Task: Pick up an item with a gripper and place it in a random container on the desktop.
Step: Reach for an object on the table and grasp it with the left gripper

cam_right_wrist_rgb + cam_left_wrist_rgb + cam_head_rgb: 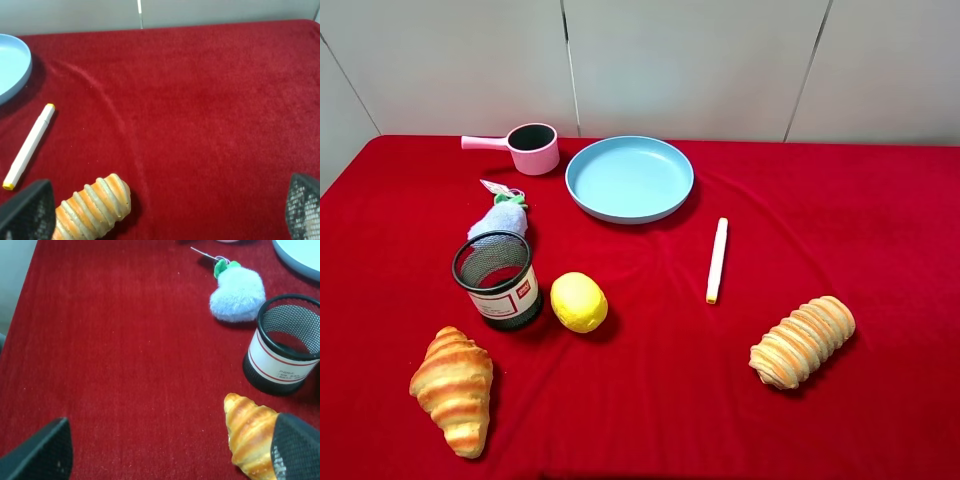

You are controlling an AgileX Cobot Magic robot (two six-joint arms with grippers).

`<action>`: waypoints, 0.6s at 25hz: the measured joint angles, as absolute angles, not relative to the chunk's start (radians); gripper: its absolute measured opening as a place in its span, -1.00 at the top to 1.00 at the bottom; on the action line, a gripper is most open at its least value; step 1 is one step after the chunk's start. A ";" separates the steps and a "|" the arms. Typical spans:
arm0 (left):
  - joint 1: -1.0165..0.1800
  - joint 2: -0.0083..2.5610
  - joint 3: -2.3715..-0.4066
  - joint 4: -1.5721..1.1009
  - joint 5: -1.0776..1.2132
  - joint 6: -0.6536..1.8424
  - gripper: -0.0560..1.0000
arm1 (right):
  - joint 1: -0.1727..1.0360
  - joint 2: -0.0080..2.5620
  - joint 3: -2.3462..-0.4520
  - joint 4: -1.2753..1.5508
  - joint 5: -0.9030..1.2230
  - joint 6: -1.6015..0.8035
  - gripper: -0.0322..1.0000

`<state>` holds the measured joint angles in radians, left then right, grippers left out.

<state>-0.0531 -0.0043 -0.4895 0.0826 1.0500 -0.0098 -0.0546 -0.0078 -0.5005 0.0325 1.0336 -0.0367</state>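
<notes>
The pale blue plush ball (500, 220) with a green leaf top and white tag lies on the red cloth (800, 210), just behind the black mesh cup (498, 280). It also shows in the left wrist view (237, 295). The light-blue plate (629, 178) sits at the back middle; its rim shows in the right wrist view (15, 70). Neither gripper shows in the exterior high view. My left gripper (170, 450) is open and empty, its fingertips (42, 452) wide apart above bare cloth near the croissant. My right gripper (165, 210) is open and empty too.
A pink saucepan (525, 147) stands at the back left. A yellow lemon (579, 301) lies right of the mesh cup. A croissant (453, 388) lies front left, a striped bread roll (802, 342) front right, and a white marker (717, 259) right of centre.
</notes>
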 joint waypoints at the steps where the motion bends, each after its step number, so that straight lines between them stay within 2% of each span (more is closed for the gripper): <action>1: -0.053 -0.004 -0.490 0.083 1.050 -0.010 -0.60 | -0.055 -0.008 -0.501 0.033 1.034 -0.037 -0.40; 15: -0.053 -0.004 -0.490 0.083 1.050 -0.010 -0.60 | -0.055 -0.008 -0.501 0.033 1.034 -0.037 -0.40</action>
